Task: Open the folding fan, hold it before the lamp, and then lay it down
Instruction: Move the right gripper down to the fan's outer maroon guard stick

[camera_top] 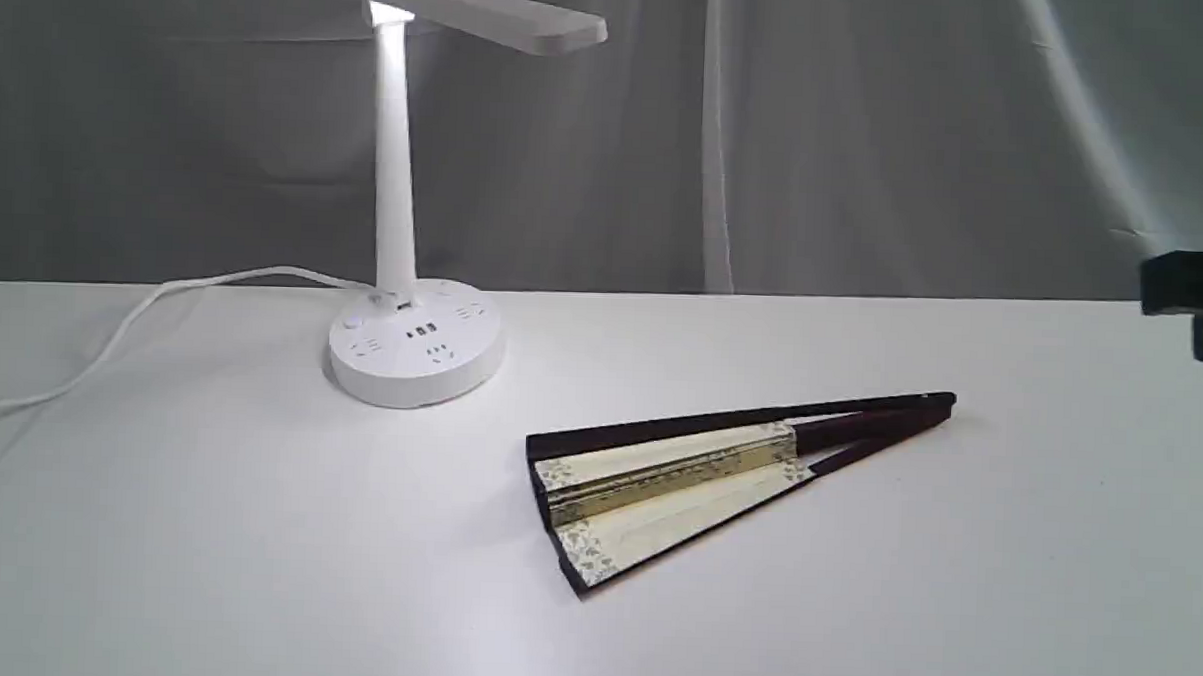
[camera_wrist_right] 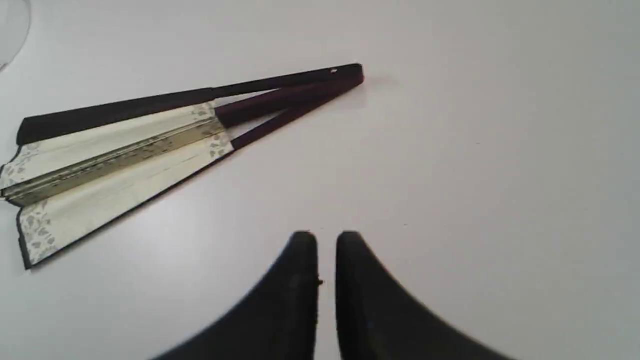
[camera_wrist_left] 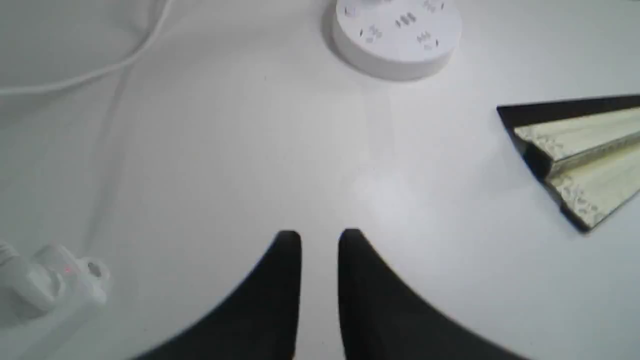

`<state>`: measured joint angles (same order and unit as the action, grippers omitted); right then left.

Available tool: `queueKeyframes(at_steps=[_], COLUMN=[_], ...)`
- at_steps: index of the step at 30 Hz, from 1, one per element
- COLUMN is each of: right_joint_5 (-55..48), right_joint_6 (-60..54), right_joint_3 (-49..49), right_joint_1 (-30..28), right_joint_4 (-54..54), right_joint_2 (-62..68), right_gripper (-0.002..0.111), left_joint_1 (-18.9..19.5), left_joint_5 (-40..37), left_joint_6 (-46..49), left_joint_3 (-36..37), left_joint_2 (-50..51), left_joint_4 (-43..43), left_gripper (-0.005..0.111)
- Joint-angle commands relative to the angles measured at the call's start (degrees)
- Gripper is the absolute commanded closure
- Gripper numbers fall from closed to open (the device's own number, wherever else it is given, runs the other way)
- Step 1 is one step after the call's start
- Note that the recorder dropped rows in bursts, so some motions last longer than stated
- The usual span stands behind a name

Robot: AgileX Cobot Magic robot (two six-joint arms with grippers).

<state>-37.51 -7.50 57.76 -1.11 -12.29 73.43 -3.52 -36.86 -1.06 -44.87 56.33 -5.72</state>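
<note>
The folding fan (camera_top: 677,471) lies on the white table, only slightly spread, its cream leaf showing between dark guards and its pivot end pointing right. The white lamp (camera_top: 397,171) stands behind and left of it, its stem glowing at the top. In the left wrist view my left gripper (camera_wrist_left: 320,240) hovers over bare table with its fingers nearly together and nothing between them; the lamp's base (camera_wrist_left: 397,35) and the fan's wide end (camera_wrist_left: 585,150) lie beyond. My right gripper (camera_wrist_right: 326,240) is likewise shut and empty, a short way from the fan (camera_wrist_right: 115,155).
The lamp's white cord (camera_top: 111,341) trails off to the left across the table. A white plug block (camera_wrist_left: 55,280) with a red light sits near the left arm. A grey curtain hangs behind. The right arm's dark end (camera_top: 1198,299) shows at the right edge.
</note>
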Motion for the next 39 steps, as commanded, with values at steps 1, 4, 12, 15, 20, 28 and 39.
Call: queueKeyframes(at_steps=[1, 4, 12, 15, 20, 28, 39], right_joint_5=[-2.47, -4.54, -14.12, -18.61, -26.23, -29.12, -21.07], right_joint_6=[-5.6, -7.21, -12.15, -13.95, -20.61, -25.65, -57.04], right_joint_3=[4.48, 8.41, 22.04, 28.05, 40.54, 59.26, 63.25], right_joint_1=[-0.15, -0.15, -0.15, -0.15, -0.15, -0.02, -0.02], right_joint_4=[-6.43, -8.97, -9.1, -9.1, -8.72, -6.71, -18.0], right_joint_2=[6.1, 11.46, 27.41, 33.97, 44.99, 60.18, 68.04], right_gripper=[0.09, 0.081, 0.063, 0.058, 0.055, 0.052, 0.054], left_joint_1=[0.08, -0.34, -5.46, -6.37, -6.59, -6.59, -6.59], left_joint_5=[0.46, 0.36, 1.77, 3.09, 4.05, 5.28, 5.37], left_joint_6=[2.51, 3.66, 4.49, 4.49, 4.49, 4.49, 4.49], left_joint_3=[-0.42, -0.82, -0.82, -0.82, -0.82, -0.82, -0.82], left_joint_2=[5.05, 8.24, 13.2, 14.69, 18.0, 23.21, 25.15], left_joint_4=[-1.29, -1.54, -1.16, -1.16, -1.16, -1.33, -2.71], left_gripper=[0.086, 0.086, 0.086, 0.086, 0.086, 0.086, 0.086])
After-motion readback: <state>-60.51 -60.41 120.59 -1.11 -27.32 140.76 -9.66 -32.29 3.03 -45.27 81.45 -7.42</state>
